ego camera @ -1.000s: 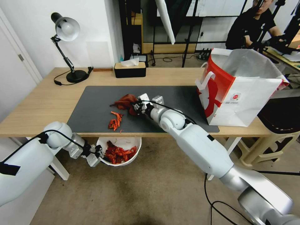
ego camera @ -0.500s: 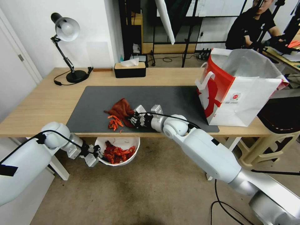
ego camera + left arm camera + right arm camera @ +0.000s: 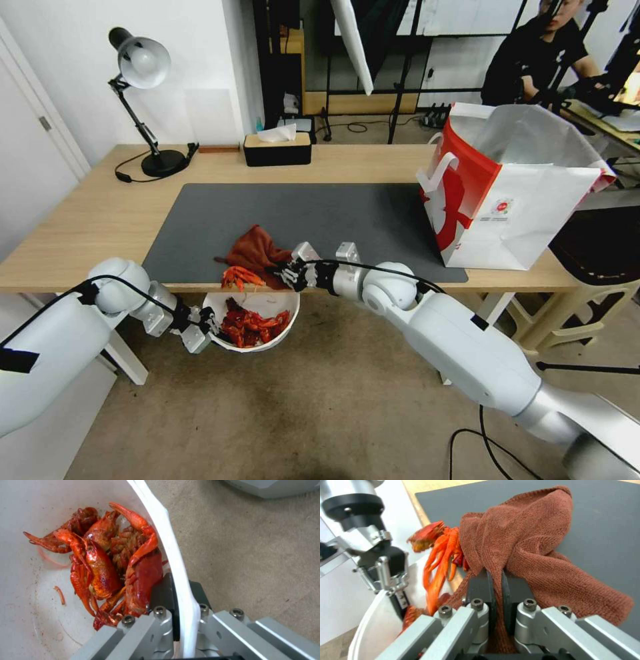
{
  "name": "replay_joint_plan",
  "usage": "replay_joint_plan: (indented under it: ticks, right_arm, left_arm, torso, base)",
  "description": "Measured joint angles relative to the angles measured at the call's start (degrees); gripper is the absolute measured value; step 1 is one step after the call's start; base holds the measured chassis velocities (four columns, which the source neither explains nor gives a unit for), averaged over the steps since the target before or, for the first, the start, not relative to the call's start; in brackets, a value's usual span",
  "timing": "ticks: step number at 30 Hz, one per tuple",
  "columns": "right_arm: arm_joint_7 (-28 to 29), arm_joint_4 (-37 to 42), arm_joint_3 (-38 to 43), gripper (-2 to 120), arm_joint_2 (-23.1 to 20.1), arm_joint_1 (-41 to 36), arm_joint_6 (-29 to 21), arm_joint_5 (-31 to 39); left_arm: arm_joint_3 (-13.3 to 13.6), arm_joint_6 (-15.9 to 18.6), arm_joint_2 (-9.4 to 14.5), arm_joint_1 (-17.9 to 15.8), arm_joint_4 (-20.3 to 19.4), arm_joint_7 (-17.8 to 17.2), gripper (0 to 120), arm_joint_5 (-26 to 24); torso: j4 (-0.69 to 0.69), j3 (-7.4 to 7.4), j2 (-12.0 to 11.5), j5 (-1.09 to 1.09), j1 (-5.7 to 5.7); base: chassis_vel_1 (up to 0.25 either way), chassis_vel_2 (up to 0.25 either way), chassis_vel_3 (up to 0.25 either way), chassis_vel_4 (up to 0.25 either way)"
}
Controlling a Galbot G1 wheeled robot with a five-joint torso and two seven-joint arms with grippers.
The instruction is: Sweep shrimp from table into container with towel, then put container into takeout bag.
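While clamped in the right tool (image 3: pixel 288 274), towel (image 3: pixel 257 248) against shrimp (image 3: pixel 239 276) at counter (image 3: pixel 80 220) edge; left tool (image 3: pixel 205 329) gripping bowl (image 3: pixel 267 307) rim below.

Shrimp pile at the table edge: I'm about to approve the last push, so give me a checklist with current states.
1. Right tool shut on towel: ok.
2. Left tool clamped on container rim: ok.
3. Container under the table edge below the shrimp: ok.
4. Towel behind the pile: ok.
5. Stray shrimp left on mat: cannot tell.
6. Takeout bag upright, open: ok.
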Motion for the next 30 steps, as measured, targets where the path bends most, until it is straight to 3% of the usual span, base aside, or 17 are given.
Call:
replay_joint_plan:
  ticks: [30]
  right_arm:
    - [-3.5,13.0,5.8,2,-7.0,-11.5,1.6,0.5]
  left_arm:
    - [0.4,0.0,0.2,-0.4,0.0,-0.1,0,0.0]
  torso:
    - [0.0,0.0,0.0,-0.01,0.0]
  base:
    - [0.0,0.0,0.0,0.0]
